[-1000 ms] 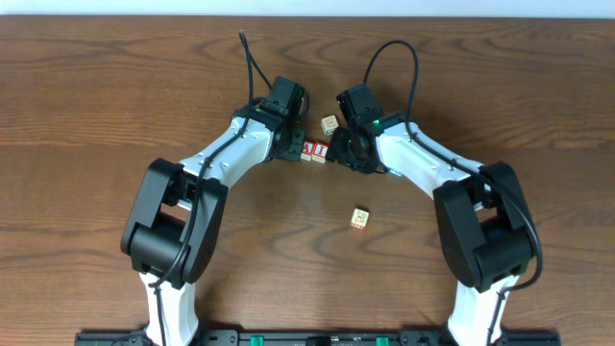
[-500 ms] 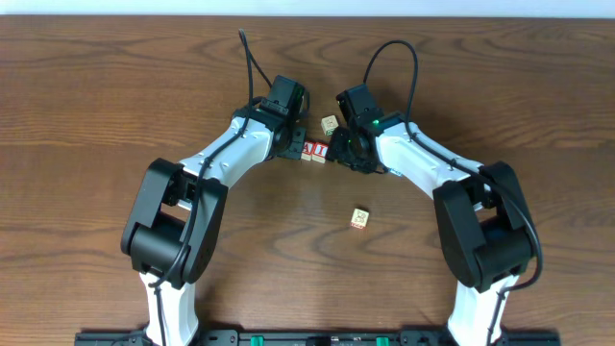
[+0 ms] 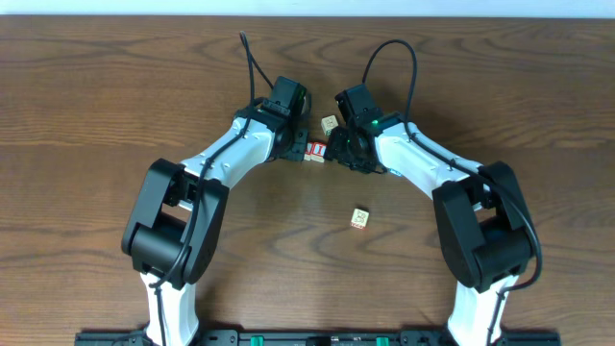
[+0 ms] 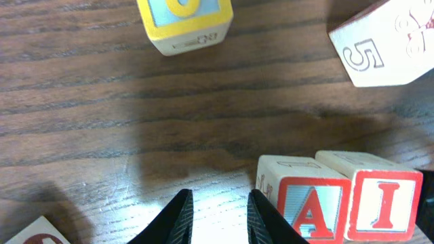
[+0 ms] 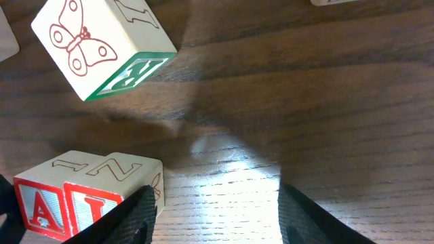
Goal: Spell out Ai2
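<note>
Dark wood-grain table fills every view, with a pale strip along its far edge in the overhead view. Both arms reach to table centre and meet nose to nose. The left gripper has its fingers slightly apart with nothing between them. The right gripper has its fingers spread wide over bare wood. The A block and I block sit side by side, touching, red letters in red frames, reading "A I". In the left wrist view the pair is at 3 o'clock, just beside the nearer finger; contact cannot be told. In the right wrist view the pair is at 9 o'clock of the gap, against the left-hand finger, with top faces showing "1" and a "Z"-like mark. The butterfly block is tilted at 11 o'clock, red butterfly drawing, green side. The 5 block is at 1 o'clock; the yellow-edged block is at 12 o'clock. A lone block lies well apart at 5 o'clock of the pair, its writing too small to read
</note>
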`<move>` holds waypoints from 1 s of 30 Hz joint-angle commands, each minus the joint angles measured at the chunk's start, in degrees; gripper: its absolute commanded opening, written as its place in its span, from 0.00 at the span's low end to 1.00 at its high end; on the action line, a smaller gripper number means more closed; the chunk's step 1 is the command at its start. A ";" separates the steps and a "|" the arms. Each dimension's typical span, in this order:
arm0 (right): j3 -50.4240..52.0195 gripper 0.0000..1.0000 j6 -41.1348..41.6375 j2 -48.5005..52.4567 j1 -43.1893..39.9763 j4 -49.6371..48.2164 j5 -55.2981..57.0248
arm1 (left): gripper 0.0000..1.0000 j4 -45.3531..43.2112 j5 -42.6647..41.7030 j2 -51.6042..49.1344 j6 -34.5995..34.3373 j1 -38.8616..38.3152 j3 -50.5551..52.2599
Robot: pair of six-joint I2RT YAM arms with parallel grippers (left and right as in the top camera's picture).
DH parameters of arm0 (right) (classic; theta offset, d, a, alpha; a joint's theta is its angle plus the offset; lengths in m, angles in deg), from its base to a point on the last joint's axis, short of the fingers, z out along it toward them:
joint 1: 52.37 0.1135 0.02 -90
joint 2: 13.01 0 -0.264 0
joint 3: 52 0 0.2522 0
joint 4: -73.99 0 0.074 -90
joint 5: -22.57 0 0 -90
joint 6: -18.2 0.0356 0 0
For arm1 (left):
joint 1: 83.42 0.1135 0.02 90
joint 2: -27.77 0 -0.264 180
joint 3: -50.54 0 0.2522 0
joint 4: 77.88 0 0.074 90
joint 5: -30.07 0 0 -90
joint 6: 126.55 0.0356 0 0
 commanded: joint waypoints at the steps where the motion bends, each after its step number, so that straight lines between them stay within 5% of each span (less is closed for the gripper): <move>1: 0.26 0.59 -0.46 2.67 0.13 0.28 1.90 | 0.29 0.90 -0.22 -0.63 -0.24 -0.50 0.26; 30: 0.26 0.59 -2.60 2.67 0.13 -0.39 4.28 | 0.29 2.58 -0.20 -0.63 -0.28 -0.68 0.26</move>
